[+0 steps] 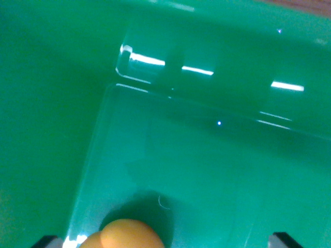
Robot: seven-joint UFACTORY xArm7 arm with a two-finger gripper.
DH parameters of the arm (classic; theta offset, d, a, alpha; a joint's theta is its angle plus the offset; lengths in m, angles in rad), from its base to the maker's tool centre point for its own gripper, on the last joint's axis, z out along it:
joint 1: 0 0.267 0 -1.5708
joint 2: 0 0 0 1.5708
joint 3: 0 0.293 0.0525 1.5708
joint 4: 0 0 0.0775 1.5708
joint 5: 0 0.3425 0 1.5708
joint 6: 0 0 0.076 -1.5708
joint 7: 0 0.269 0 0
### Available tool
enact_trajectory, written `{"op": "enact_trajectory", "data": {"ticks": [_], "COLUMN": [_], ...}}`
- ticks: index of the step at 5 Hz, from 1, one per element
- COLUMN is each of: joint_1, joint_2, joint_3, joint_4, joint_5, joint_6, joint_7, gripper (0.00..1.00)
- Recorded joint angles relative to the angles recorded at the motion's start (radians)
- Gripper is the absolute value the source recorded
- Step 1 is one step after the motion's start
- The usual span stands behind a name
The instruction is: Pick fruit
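bin floor [207, 175]: green plastic, smooth, semi-glossy; soft sheen, one faint hair-like scratch mark near the lower middle.
bin walls [41, 103]: same green plastic, smooth; duller on the wrist view's left, strongly glossy on the far wall.
far wall highlights [196, 70]: sharp white bar-shaped reflections, mirror-like gloss on the moulded recess.
fruit [124, 235]: orange skin, matt to faintly satin, smooth as far as can be told; blurred at bottom edge.
tool fingertips [282, 240]: dark, matt-looking; material cannot be told, only the corners show.
strip beyond rim [305, 6]: brownish, maybe wood; too blurred to say.
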Motion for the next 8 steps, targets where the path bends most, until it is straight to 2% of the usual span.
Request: {"op": "enact_trajectory", "data": {"ticks": [1, 2, 3, 4, 5, 6, 7, 8], "joint_1": [0.0, 0.0048, 0.0048, 0.0095, 0.0095, 0.0139, 0.0139, 0.0178], "joint_2": [0.0, 0.007, 0.007, 0.013, 0.013, 0.019, 0.019, 0.025], "joint_3": [0.0, 0.005, 0.005, 0.009, 0.009, 0.013, 0.013, 0.017], "joint_4": [0.0, -0.029, -0.029, -0.058, -0.058, -0.085, -0.085, -0.108], "joint_5": [0.0, -0.0014, -0.0014, -0.0029, -0.0029, -0.0042, -0.0042, -0.0054], "joint_6": [0.0, -0.037, -0.037, -0.074, -0.074, -0.108, -0.108, -0.139], "joint_7": [0.0, -0.01, -0.01, -0.02, -0.02, -0.029, -0.029, -0.038], "gripper": [0.0, 0.0, 0.0, 0.0, 0.0, 0.0, 0.0, 0.0]}}
